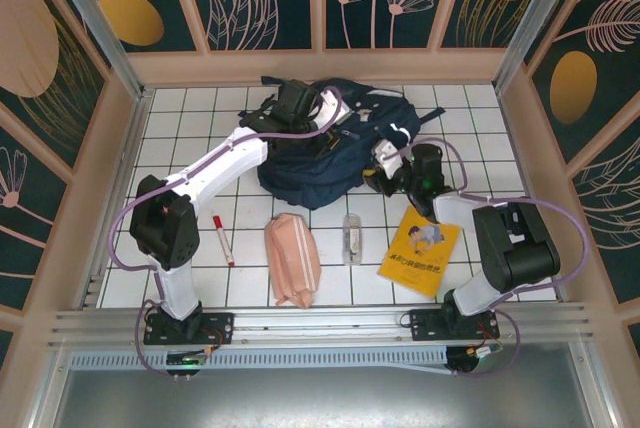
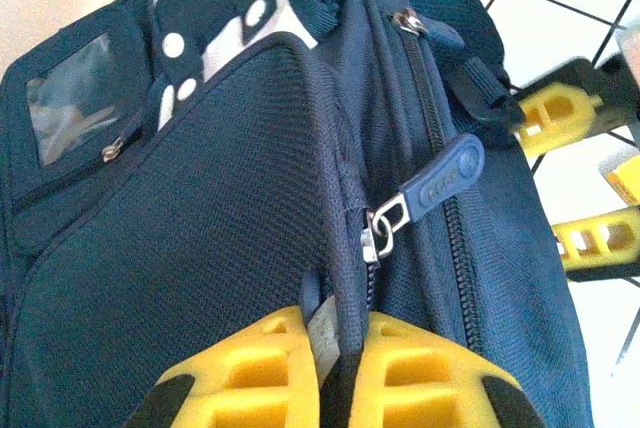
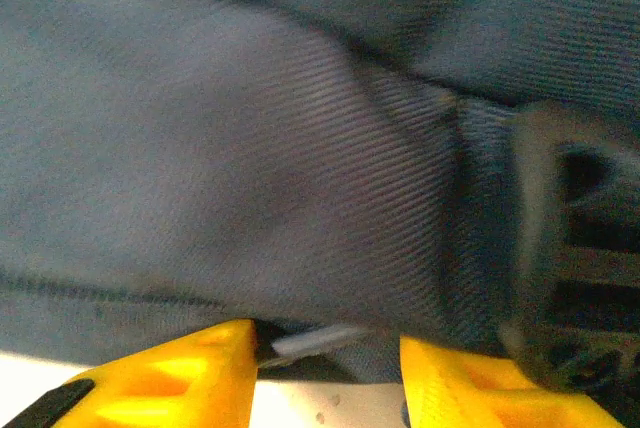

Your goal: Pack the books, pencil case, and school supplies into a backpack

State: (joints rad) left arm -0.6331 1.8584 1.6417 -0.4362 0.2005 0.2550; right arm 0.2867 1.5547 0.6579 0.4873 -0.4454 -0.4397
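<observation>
The left fingers (image 2: 250,383) clamp a seam of the bag (image 2: 180,248) — the zip pull (image 2: 440,183) hangs just ahead, its zip running straight away — while the right fingers (image 2: 555,113), apart, sit close beside it.

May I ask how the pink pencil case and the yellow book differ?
The pencil case is salmon-pink, the book yellow with reddish lettering. The pencil case is a soft, rounded pouch; the book is flat and square-cornered. Both lie on the table outside the backpack.
</observation>
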